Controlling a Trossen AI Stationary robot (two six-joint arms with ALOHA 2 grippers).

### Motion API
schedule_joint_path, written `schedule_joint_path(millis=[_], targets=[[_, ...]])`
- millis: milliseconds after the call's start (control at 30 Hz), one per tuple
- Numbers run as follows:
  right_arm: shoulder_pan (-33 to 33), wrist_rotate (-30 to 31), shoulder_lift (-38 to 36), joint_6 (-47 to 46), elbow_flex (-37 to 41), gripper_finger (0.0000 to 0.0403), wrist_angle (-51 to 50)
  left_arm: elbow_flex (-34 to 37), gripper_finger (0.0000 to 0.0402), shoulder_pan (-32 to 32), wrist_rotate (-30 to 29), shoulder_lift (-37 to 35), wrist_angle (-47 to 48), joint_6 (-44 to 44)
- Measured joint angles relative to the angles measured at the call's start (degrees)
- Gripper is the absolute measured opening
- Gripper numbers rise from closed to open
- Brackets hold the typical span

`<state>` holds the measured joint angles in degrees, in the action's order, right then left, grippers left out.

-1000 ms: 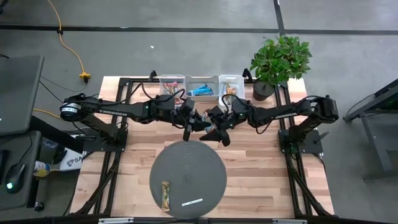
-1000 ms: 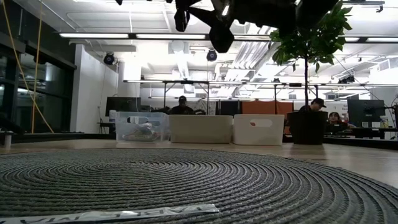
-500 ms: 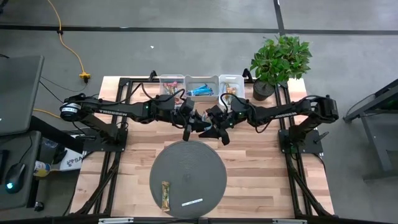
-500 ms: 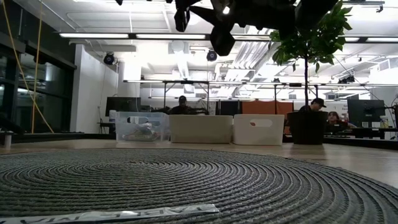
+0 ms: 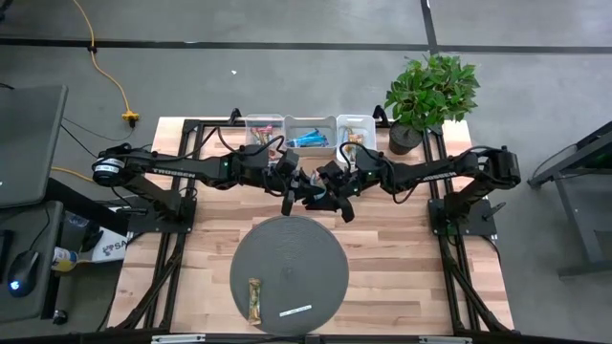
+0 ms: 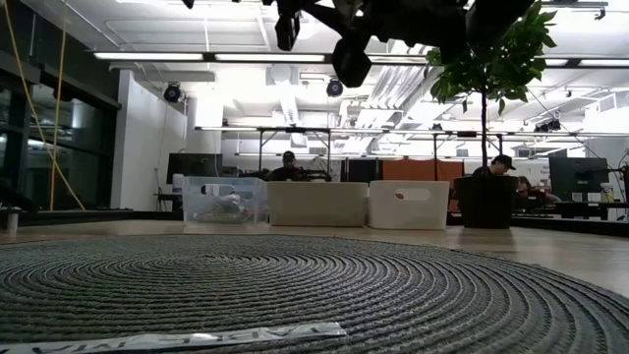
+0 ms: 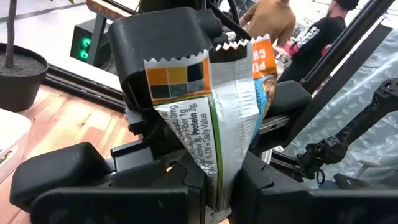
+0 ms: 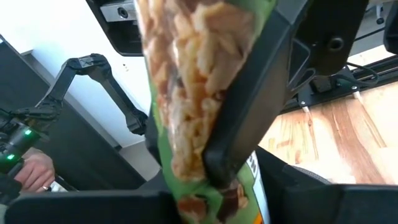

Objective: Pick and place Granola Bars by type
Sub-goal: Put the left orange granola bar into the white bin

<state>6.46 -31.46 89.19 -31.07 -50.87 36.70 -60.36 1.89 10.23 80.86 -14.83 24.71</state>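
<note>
Handover in mid-air above the table [image 5: 382,258], at 12 o'clock of the round mat [image 5: 287,253]. Left claw [image 7: 214,180] clenched on a green-orange bar [image 7: 214,112]. Right claw [image 8: 211,180] has its fingers around the same bar, not firmly clamped as far as I can judge. Three bins [image 5: 308,133] at the far edge hold sorted bars. One bar [image 5: 254,298] left on the mat at 7 o'clock; nearly done.

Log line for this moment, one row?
phase: handover | left hand: shut on green-orange foil granola bar | right hand: closing on it | site: above table, before bins
</note>
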Motion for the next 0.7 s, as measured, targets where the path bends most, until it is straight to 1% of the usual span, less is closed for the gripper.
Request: schedule_joint_path(millis=[267, 500, 600, 700], targets=[[0.0, 0.0, -0.02, 0.0, 0.0, 0.0075, 0.01, 0.0, 0.0037, 0.0, -0.29, 0.0, -0.04, 0.06], [0.02, 0.0, -0.13, 0.04, 0.0, 0.0073, 0.22, 0.02, 0.0037, 0.0, -0.32, 0.0, -1.59, -0.33], [0.02, 0.04, -0.15, 0.22, -0.04, 0.0073, 0.21, 0.02, 0.0045, 0.0, -0.32, 0.0, -1.73, -0.44], [0.05, 0.4, -0.15, 0.3, -0.04, 0.0073, 0.09, 0.02, 0.0063, -0.04, -1.28, 0.0, -2.11, -0.46]])
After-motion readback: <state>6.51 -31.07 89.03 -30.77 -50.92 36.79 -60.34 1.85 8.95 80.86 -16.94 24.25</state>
